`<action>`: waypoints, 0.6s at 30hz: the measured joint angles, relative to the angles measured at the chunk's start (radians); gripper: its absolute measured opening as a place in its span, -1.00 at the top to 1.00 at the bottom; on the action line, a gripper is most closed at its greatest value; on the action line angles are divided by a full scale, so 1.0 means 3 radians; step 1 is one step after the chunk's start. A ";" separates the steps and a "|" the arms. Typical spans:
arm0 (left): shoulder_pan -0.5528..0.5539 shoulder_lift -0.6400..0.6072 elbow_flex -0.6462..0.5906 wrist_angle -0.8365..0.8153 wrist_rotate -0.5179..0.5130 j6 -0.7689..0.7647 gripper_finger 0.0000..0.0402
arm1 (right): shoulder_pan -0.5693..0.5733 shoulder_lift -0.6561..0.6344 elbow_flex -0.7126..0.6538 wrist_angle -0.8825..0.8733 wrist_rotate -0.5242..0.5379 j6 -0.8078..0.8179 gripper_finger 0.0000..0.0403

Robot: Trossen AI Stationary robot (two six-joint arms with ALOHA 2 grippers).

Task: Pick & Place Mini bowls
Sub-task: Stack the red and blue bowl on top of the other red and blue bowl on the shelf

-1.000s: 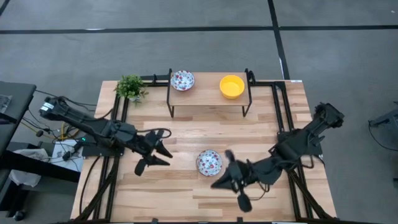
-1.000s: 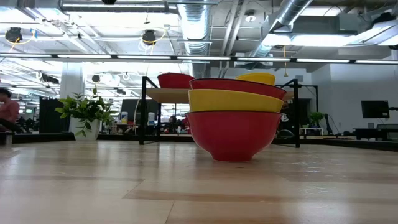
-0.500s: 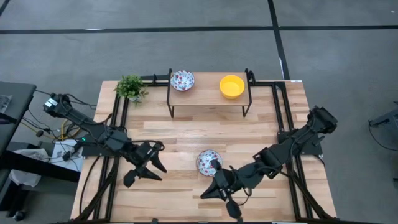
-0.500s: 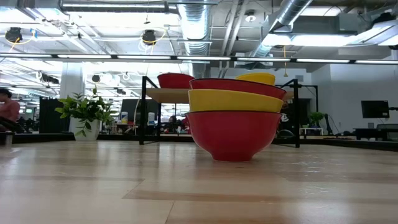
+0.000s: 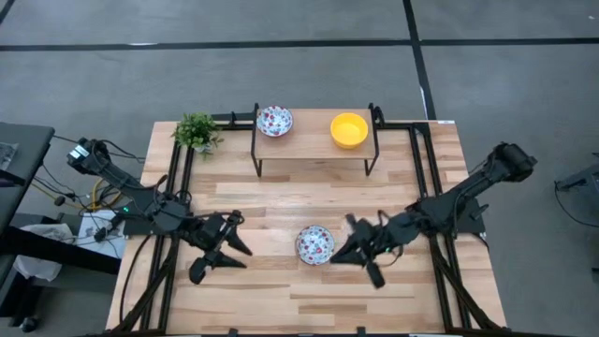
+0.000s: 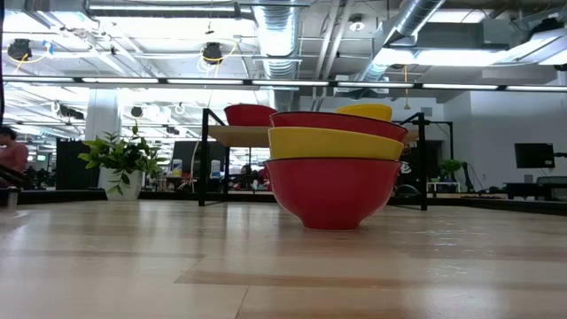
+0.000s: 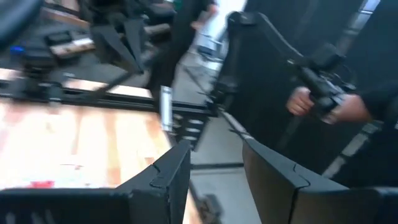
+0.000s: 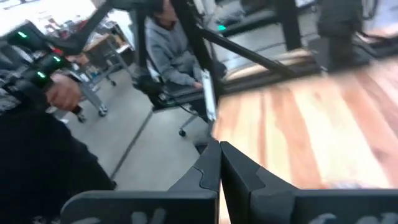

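Note:
A stack of three mini bowls (image 5: pixel 315 244) stands on the table's middle, toward the near edge; its top bowl is white with floral speckles inside. The low view shows the stack (image 6: pixel 332 177) red, yellow, red from the side. A floral bowl (image 5: pixel 274 120) and a yellow bowl (image 5: pixel 349 129) stand on a small shelf (image 5: pixel 314 142) at the far edge. My left gripper (image 5: pixel 220 257) (image 7: pixel 214 146) is open and empty, left of the stack. My right gripper (image 5: pixel 348 253) (image 8: pixel 219 144) is shut and empty, just right of the stack.
A small green potted plant (image 5: pixel 197 131) stands at the far left corner. Black frame rails (image 5: pixel 178 187) run along the table's left and right sides. People stand and sit beyond the table in the wrist views (image 8: pixel 174 50). Bare wood lies between the shelf and the stack.
My right gripper swung toward the table's left, along the near side of the stack, then drew back toward the right and far edges and now sits right of the stack. My left gripper has gone a little toward the near edge. The bowls have kept still.

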 joint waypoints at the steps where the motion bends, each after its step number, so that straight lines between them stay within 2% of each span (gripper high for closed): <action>1: 0.0005 0.0000 0.0000 -0.0001 -0.0118 0.0021 0.28 | -0.0026 -0.0109 -0.0118 -0.0037 0.0000 0.0028 1.00; 7: 0.0147 0.0017 0.0003 0.0003 -0.0531 0.0070 0.28 | -0.0109 -0.0754 -0.0711 -0.0259 -0.0002 0.0088 1.00; 13: 0.0384 0.0262 0.0004 0.0010 -0.0579 0.0108 0.28 | -0.0106 -0.1289 -0.1115 -0.0372 -0.0002 0.0068 1.00; 18: 0.0556 0.0565 0.0004 0.0093 -0.0580 0.0086 0.28 | -0.0106 -0.1508 -0.1241 -0.0647 0.0006 0.0095 1.00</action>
